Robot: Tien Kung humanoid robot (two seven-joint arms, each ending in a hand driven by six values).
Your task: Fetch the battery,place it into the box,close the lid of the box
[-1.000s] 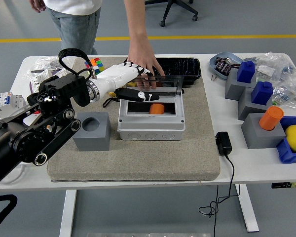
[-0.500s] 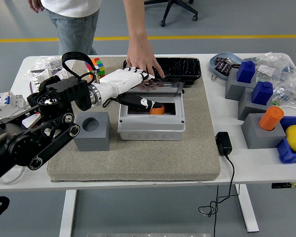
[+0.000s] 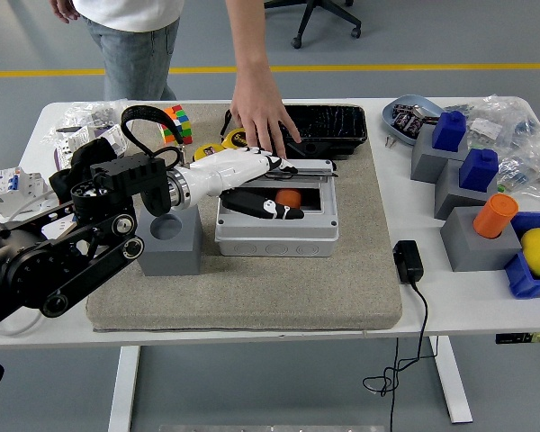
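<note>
1. Battery (image 3: 289, 198) sits inside the grey box (image 3: 276, 231), upper middle.
2. Left hand (image 3: 252, 180) reaches over the opening, fingers extended and gripping nothing; battery at its 4 o'clock.
3. Clear lid (image 3: 297, 166) at 12 o'clock, by a person's hand (image 3: 263, 115).

Box (image 3: 276, 220) sits mid-mat (image 3: 342, 288), battery (image 3: 289, 197) inside it. Holed block (image 3: 168, 239) just left of box; tray (image 3: 328, 121) behind. Adapter (image 3: 407, 260) right of mat (on the table (image 3: 468, 306)).

The left arm (image 3: 67, 247) is black and chunky, with round silver bolts at its joints and a black cable loop (image 3: 144, 126) — its robot hand (image 3: 243, 175) is white with black fingertips — while the person (image 3: 135, 27) wears a white shirt and blue jeans.
</note>
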